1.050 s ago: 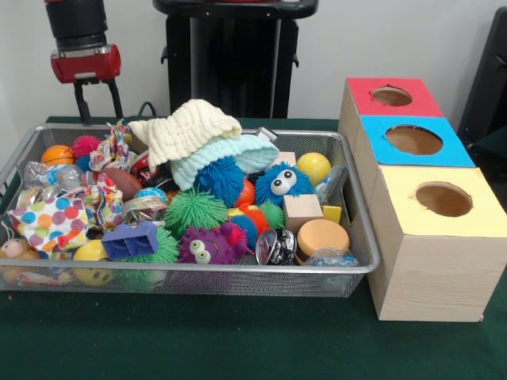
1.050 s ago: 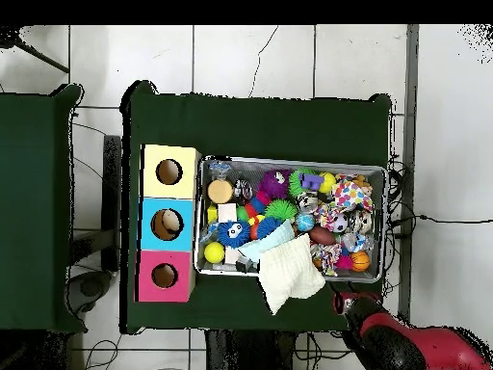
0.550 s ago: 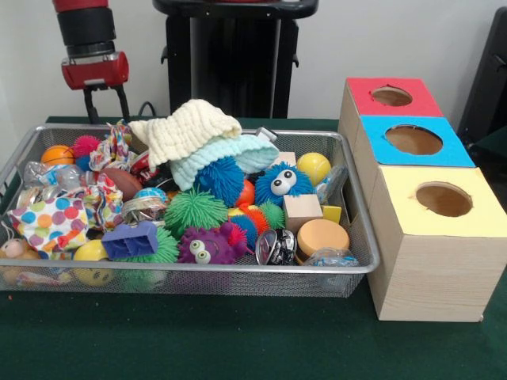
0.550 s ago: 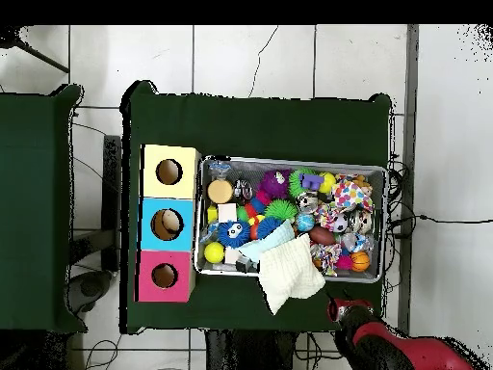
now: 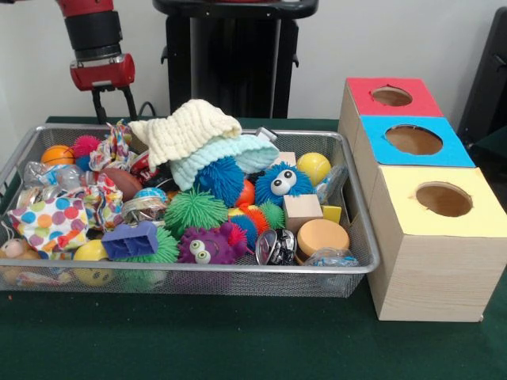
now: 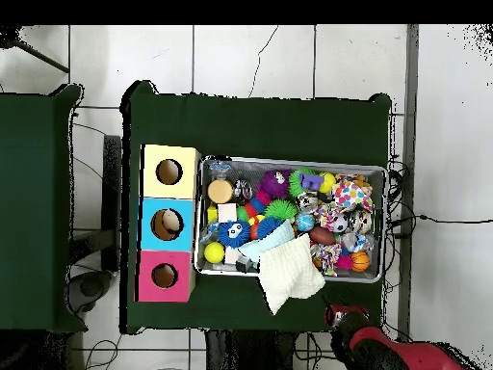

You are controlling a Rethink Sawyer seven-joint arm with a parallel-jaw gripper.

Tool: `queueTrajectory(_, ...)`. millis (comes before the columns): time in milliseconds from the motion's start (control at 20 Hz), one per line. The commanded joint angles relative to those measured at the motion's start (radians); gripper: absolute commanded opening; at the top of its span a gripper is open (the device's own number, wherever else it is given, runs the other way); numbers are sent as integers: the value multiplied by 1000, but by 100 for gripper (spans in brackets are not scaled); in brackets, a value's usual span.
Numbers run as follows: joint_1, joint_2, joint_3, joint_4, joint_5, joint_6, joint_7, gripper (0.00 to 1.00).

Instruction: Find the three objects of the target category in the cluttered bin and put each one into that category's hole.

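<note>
Wire bin [image 5: 360, 265] — heaped toys, cream knit cloth [image 5: 187, 127] on top

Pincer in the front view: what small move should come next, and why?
Probably bring the pincer forward over the wire bin and lower it toward the toys. It hangs behind the bin's far rim, holding nothing, and the red, blue and yellow holes look empty.

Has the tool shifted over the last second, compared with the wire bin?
Yes. In the front view the tool has slid rightward along the bin's far rim, staying above and behind it, open and empty.
</note>
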Motion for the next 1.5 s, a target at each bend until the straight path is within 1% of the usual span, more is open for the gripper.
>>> queueTrajectory(50,11,-8,23,-119,20,53,-33,100)
queueTrajectory(200,-2,-29,58,-114,74,108,-64,100)
queueTrajectory(450,0,-55,84,-116,127,155,-105,100)
queueTrajectory(700,45,-94,105,-155,169,204,-129,100)
queueTrajectory(750,57,-101,114,-171,187,222,-133,100)
queueTrajectory(950,104,-90,82,-208,190,221,-88,100)
queueTrajectory(1150,151,-77,72,-243,163,228,-103,100)
queueTrajectory(1300,204,-65,40,-281,151,217,-50,100)
queueTrajectory(1500,255,-36,20,-334,138,216,-16,100)
